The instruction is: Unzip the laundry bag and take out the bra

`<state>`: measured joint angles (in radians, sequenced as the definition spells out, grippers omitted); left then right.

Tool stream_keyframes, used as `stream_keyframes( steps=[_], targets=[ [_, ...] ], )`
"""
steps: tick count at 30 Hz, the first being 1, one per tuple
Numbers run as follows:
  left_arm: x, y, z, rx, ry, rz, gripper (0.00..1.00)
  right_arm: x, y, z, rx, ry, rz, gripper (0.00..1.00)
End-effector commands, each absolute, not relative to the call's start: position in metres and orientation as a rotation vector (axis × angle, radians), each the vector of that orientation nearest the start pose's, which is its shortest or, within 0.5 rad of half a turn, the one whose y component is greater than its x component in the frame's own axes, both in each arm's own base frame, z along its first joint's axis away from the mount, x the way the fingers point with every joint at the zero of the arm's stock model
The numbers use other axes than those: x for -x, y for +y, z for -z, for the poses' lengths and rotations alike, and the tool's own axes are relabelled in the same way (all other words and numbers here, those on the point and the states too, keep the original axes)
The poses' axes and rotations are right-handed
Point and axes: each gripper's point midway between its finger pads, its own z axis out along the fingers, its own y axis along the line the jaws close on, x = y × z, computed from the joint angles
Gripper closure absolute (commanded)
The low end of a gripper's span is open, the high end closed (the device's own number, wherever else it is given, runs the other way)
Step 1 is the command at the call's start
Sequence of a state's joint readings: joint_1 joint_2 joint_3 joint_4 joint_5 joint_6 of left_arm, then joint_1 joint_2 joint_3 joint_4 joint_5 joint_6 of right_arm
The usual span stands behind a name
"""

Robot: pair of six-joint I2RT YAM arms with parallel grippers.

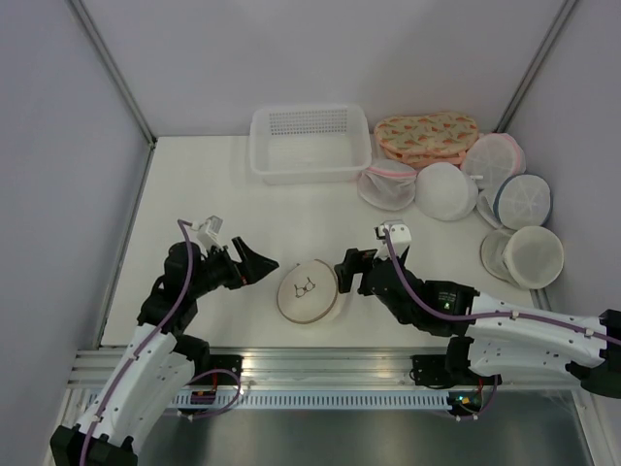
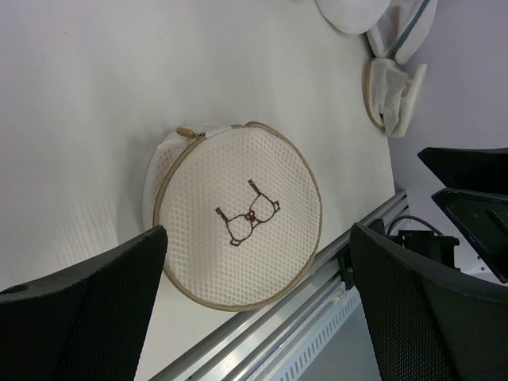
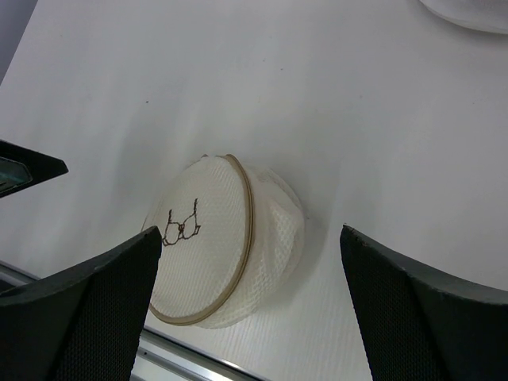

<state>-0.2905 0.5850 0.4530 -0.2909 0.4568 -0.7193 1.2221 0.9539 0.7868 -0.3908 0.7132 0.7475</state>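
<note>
From above, the round cream laundry bag (image 1: pixel 309 291) lies flat on the white table (image 1: pixel 194 194), near its front edge and right between the two arms. The left claw (image 1: pixel 260 262) hangs just to the bag's left and the right claw (image 1: pixel 344 273) just to its right. Neither one is touching it. At the back stand a white basket (image 1: pixel 310 146) and a flowered pouch (image 1: pixel 427 136), with several white pouches (image 1: pixel 485 194) bunched along the right side.

From the left wrist, the two dark fingers (image 2: pixel 95 309) are spread wide with nothing between them. The bag fills the gap beyond them. Its mesh face carries a small brown drawing (image 2: pixel 248 216) of a bra, and there is a tan tab (image 2: pixel 187 133) at the rim. The metal rail (image 2: pixel 294 325) runs just beside the bag.

From the right wrist, these fingers (image 3: pixel 429 302) are also spread wide and bare. The bag sits low between them, showing its brown-edged face and puffy side. I can't make out what's inside it.
</note>
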Motion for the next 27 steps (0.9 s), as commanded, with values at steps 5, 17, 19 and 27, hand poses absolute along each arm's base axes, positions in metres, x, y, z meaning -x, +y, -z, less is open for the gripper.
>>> stream_keyframes(
  steps=[5, 17, 19, 27],
  targets=[
    [-0.203, -0.168, -0.121, 0.199, 2.285, 1.048, 0.0, -0.184, 0.258, -0.208, 0.08, 2.008, -0.584, 0.02],
    [-0.201, -0.203, -0.082, 0.003, 2.386, 1.121, 0.01, -0.173, 0.276, -0.203, 0.112, 2.032, -0.688, 0.02],
    [-0.201, -0.207, -0.072, -0.015, 2.413, 1.091, 0.02, -0.171, 0.276, -0.201, 0.117, 2.037, -0.692, 0.02],
    [-0.209, -0.215, -0.048, -0.066, 2.406, 1.087, 0.58, -0.168, 0.278, -0.204, 0.122, 2.037, -0.716, 0.02]
  ],
)
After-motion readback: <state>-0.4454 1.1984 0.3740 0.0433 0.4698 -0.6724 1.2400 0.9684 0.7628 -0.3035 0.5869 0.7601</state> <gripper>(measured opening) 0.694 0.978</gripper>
